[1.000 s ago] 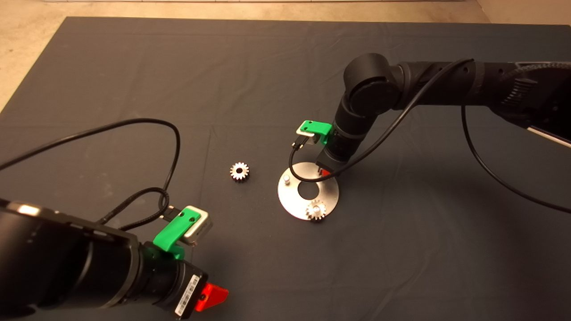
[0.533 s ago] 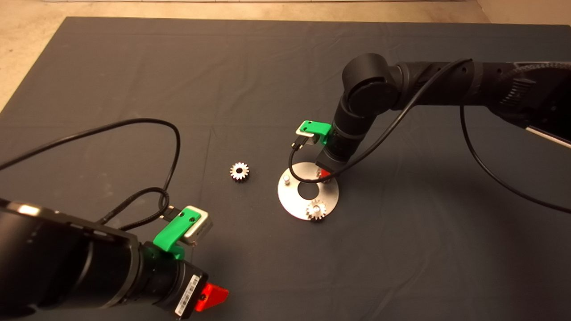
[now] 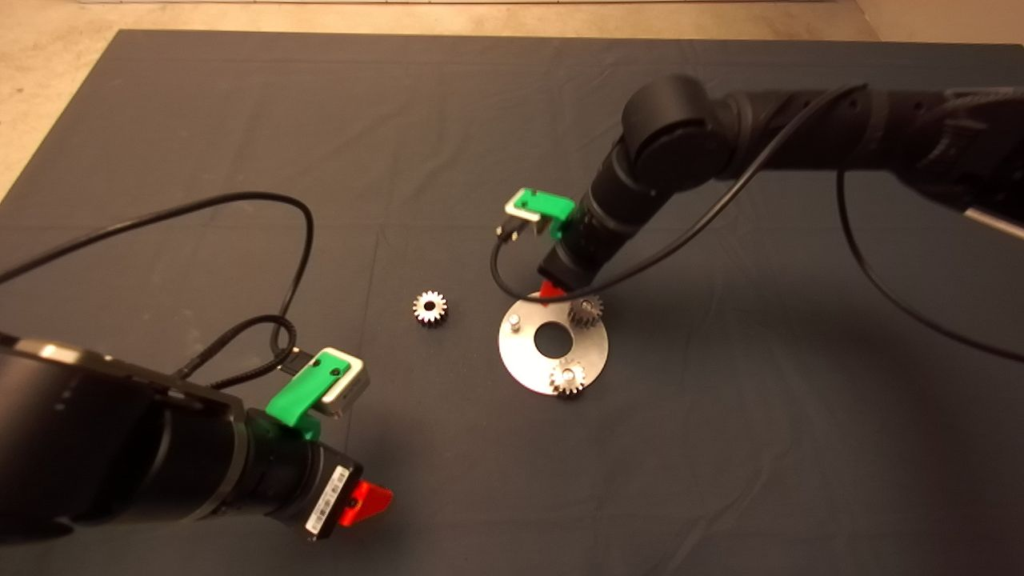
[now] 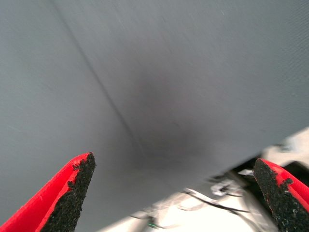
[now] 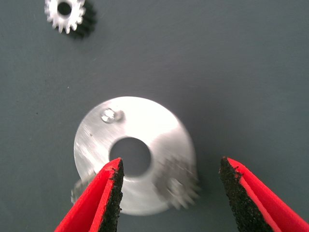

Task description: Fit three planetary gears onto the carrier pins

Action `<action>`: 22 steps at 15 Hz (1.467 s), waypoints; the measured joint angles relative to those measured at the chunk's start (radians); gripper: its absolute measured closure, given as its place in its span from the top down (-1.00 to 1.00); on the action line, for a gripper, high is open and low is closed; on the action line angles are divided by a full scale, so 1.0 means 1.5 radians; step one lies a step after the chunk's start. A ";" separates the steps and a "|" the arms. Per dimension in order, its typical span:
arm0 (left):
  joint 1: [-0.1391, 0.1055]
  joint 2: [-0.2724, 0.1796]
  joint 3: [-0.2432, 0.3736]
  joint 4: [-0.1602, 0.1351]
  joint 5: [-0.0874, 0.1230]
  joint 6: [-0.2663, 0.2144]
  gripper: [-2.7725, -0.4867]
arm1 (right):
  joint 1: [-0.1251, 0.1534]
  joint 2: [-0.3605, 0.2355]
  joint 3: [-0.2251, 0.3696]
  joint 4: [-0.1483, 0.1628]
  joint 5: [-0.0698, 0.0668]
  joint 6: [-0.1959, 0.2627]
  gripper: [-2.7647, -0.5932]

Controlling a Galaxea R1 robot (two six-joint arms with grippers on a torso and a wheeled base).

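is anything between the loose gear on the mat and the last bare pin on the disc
Nothing visible does. The loose gear lies alone on the mat, with bare mat between it and the disc. The bare pin stands at the disc's edge nearest the gear. The right tool, open, hovers behind the disc, off that line.

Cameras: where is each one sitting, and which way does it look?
Head view: above the mat, looking down; both black arms show, right claw at the disc, left claw low at the left.
Left wrist view: on the left arm, facing bare mat and floor past its edge; open red fingers show.
Right wrist view: above the disc, open fingers showing.
Head and right wrist views share the disc, bare pin and loose gear.
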 joint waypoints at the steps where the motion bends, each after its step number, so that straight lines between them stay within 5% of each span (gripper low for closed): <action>1: -0.009 0.011 -0.002 0.000 0.015 0.018 0.64 | 0.037 -0.033 0.012 0.027 0.003 0.000 -0.22; 3: -0.016 0.033 -0.011 0.000 0.030 0.048 0.64 | 0.093 -0.138 0.035 0.071 -0.003 0.003 -0.22; 4: -0.018 0.043 -0.018 -0.001 0.030 0.064 0.64 | 0.118 -0.205 0.053 0.087 -0.018 0.003 -0.22; 7: -0.022 0.084 -0.062 -0.001 0.033 0.142 0.64 | 0.190 -0.374 0.142 0.136 -0.086 0.003 -0.22; 9: -0.022 0.125 -0.111 0.000 0.032 0.192 0.64 | 0.218 -0.446 0.225 0.161 -0.114 0.003 -0.22; 11: -0.022 0.153 -0.167 0.005 0.033 0.236 0.64 | 0.231 -0.500 0.287 0.180 -0.127 0.003 -0.22; 14: -0.017 0.195 -0.237 0.036 0.033 0.301 0.64 | 0.242 -0.565 0.344 0.184 -0.139 0.003 -0.22; 18: 0.001 0.263 -0.326 0.041 0.032 0.375 0.64 | 0.243 -0.595 0.382 0.187 -0.145 0.003 -0.22; 22: 0.011 0.280 -0.369 0.084 0.032 0.406 0.64 | 0.243 -0.615 0.407 0.188 -0.151 0.003 -0.22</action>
